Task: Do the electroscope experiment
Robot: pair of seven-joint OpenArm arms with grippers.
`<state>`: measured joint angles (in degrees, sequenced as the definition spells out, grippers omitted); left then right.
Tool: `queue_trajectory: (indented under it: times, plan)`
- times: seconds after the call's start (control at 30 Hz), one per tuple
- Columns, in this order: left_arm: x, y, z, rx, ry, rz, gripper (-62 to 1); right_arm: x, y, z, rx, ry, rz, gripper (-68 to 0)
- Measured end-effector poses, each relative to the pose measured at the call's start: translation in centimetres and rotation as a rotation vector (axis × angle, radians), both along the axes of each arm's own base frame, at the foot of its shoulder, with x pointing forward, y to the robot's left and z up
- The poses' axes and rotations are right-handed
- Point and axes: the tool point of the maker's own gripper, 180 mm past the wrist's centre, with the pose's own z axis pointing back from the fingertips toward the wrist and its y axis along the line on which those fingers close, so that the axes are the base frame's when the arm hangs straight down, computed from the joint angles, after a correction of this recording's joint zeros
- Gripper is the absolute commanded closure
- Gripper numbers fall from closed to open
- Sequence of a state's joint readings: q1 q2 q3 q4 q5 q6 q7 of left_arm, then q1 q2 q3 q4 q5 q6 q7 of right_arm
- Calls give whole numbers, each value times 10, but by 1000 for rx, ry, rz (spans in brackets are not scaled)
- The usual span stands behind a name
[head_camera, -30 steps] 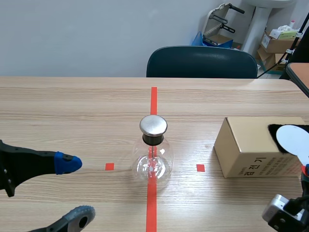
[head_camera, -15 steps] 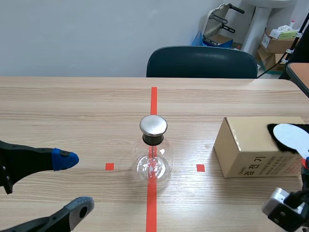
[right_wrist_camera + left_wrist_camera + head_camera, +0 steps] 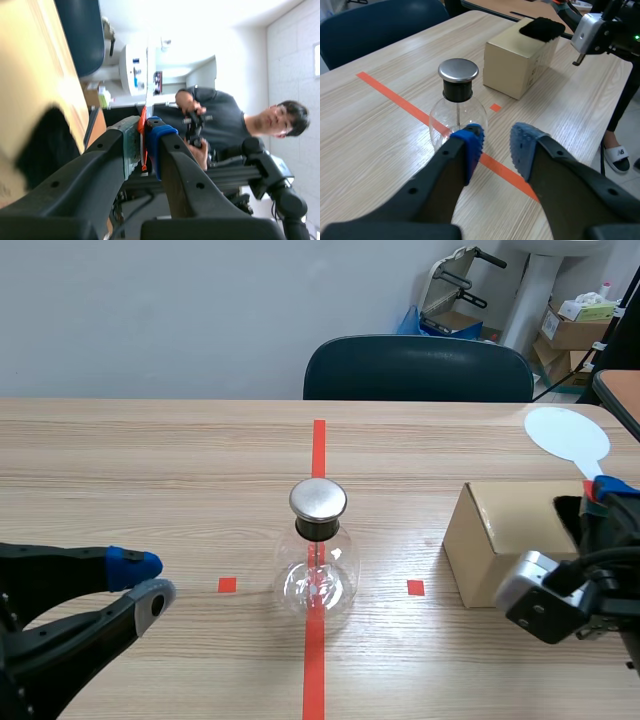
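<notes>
Standing on red tape line (image 3: 318,450), round glass electroscope flask with metal cap (image 3: 318,550) is ahead of left gripper (image 3: 495,145), fingers apart. Right gripper (image 3: 143,137) clamps, apparently, red handle of white disc paddle (image 3: 566,434) near brown cardboard box (image 3: 500,540).

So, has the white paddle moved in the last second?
Yes. The white paddle went up, from over the cardboard box to clear of its far edge.

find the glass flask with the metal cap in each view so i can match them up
Scene view: the flask is at the middle, on the red tape line, left of the cardboard box.
Left wrist view: flask just ahead of the left arm's fingers.
Right wrist view: not in it.
Shared landmark: the cardboard box, beyond the flask in the left wrist view.
</notes>
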<state>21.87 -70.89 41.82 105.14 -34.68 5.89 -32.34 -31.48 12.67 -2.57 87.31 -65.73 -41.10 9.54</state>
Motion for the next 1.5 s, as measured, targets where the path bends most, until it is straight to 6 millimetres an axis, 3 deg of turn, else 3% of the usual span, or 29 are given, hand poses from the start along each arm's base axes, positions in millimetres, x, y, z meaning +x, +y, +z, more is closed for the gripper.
queue_trajectory:
  times: [0.33, 0.67, 0.83, 1.13, 1.27, 1.5]
  plan:
    - [29, -2, -16, 80, 6, 71, -115, 6, 38, 0, -7, -3, 34, -9]
    - [58, 26, -51, 175, 16, 166, -115, 6, 69, 2, 0, -20, 39, -9]
    - [59, 29, -66, 202, 39, 162, -115, 3, 81, -3, 10, 6, 35, -9]
    - [59, 11, -92, 200, 72, 124, -113, 5, 89, -3, 21, 13, 26, -9]
    - [61, 7, -102, 211, 79, 115, -25, 1, 95, -12, 6, 54, 42, -9]
    - [66, 7, -118, 246, 87, 106, -25, 0, 101, -10, -11, 45, 82, -8]
